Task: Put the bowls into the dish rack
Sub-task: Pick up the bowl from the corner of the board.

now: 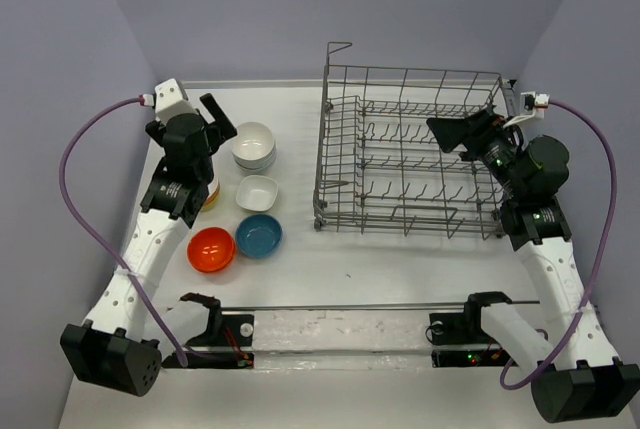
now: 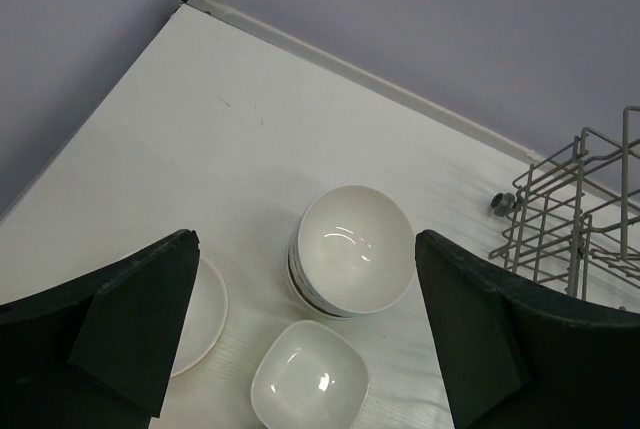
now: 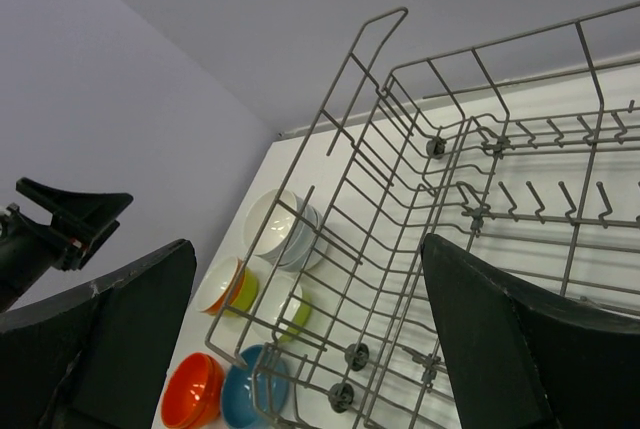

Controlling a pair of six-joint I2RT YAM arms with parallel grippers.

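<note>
Overhead and wrist views of the loading station. The white table [image 1: 380, 269] is carrying the whole set-up, with purple walls closing it in at the far side and on the left and right. The dish rack [image 1: 400, 164], a grey wire basket with rows of upright tines, is standing on the right half of the table, its raised corner handle [image 1: 340, 49] rising at the far left corner and its small wheels [image 3: 352, 352] showing along the lower wires. The left arm [image 1: 150, 239] is reaching from the near left corner toward the far left; the right arm [image 1: 555, 269] is reaching from the near right corner up beside the rack's right end. The left gripper [image 2: 305, 249] is hanging above the table over the bowls, its jaws standing wide apart and holding nothing. The right gripper [image 3: 308, 247] is hovering over the right part of the rack and pointing left, its jaws likewise spread wide around nothing. All the bowls in view are sitting on the table to the left of the rack, outside it. The stack of round white bowls [image 1: 254, 145] is standing farthest. Just near of it the squarish white bowl [image 1: 258, 192] is resting. The blue bowl [image 1: 259, 235] and the orange-red bowl [image 1: 211, 249] are sitting side by side nearest, the orange-red one on the left. A bowl with a white inside and a yellow-to-orange outside [image 3: 232, 287] is lying mostly hidden beneath the left arm.
</note>
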